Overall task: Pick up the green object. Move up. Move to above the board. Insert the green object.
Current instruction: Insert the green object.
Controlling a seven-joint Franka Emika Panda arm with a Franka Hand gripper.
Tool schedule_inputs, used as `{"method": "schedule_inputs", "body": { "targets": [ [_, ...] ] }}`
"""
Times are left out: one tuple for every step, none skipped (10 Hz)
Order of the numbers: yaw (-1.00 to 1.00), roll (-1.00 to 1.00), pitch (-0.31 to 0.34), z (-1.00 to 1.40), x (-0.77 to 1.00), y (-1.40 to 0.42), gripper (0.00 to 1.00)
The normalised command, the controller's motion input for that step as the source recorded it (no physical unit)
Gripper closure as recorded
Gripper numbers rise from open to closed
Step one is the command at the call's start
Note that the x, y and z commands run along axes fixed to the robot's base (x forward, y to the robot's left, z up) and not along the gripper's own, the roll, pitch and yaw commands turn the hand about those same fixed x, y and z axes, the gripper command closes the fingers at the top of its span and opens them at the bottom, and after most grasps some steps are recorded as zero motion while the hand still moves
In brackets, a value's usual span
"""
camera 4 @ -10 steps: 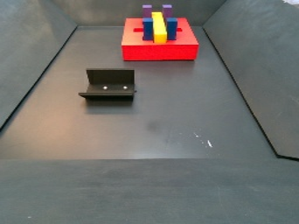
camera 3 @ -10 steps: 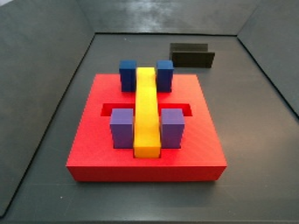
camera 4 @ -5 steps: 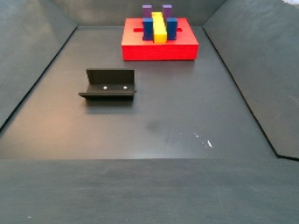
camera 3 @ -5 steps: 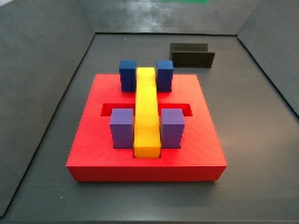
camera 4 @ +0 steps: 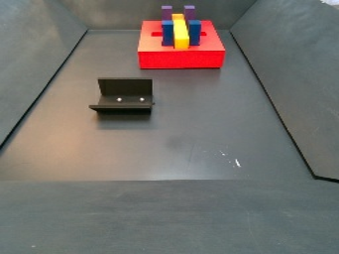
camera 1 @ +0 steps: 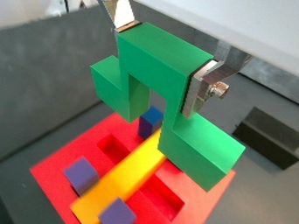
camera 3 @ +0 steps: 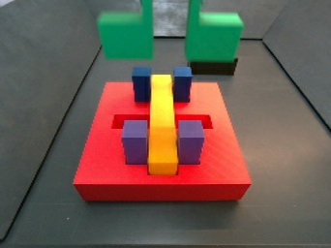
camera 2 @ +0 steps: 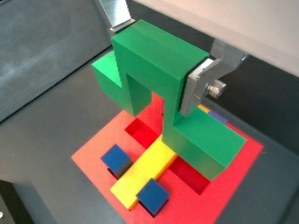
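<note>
My gripper (camera 1: 163,54) (camera 2: 160,51) is shut on the green object (camera 1: 163,83) (camera 2: 158,70), with a silver finger on each side of its raised middle cube. The piece hangs in the air over the board (camera 1: 49,175) (camera 2: 93,150), apart from it. In a side view only the two lower cubes of the green object (camera 3: 126,34) show at the top edge, above the far end of the board (camera 3: 104,165). The yellow bar (camera 3: 162,116) lies along the board's middle between blue blocks (camera 3: 142,77) and purple blocks (camera 3: 135,140). The board (camera 4: 181,58) appears far off in a side view, without the green piece.
The fixture (camera 4: 123,96) (camera 3: 214,64) stands on the dark floor, apart from the board. Grey walls enclose the floor on all sides.
The green object has come down into a side view from above; half a second ago only a green sliver showed at the top edge. The board and fixture have not moved.
</note>
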Motion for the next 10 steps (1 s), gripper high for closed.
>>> {"method": "schedule_inputs", "body": {
  "targets": [
    [-0.15,-0.08,-0.169,-0.78,0.26,0.00,1.00],
    [-0.24,-0.14,-0.171,-0.67,0.26,0.00,1.00],
    [-0.20,-0.20,-0.191,-0.59,0.15,0.00,1.00],
    [-0.02,-0.08,-0.229,-0.44,0.00,0.00,1.00],
    [0.00,0.00,-0.290,-0.38,-0.15,0.00,1.00],
    [0.06,0.02,-0.334,-0.25,-0.27,-0.01,1.00],
    [0.11,0.07,-0.369,-0.21,-0.34,-0.03,1.00],
    [0.11,0.13,-0.304,-0.26,-0.18,-0.05,1.00],
    [0.14,0.21,-0.260,-0.28,-0.12,-0.05,1.00],
    [0.13,0.22,-0.226,-0.23,-0.11,-0.05,1.00]
  ]
}}
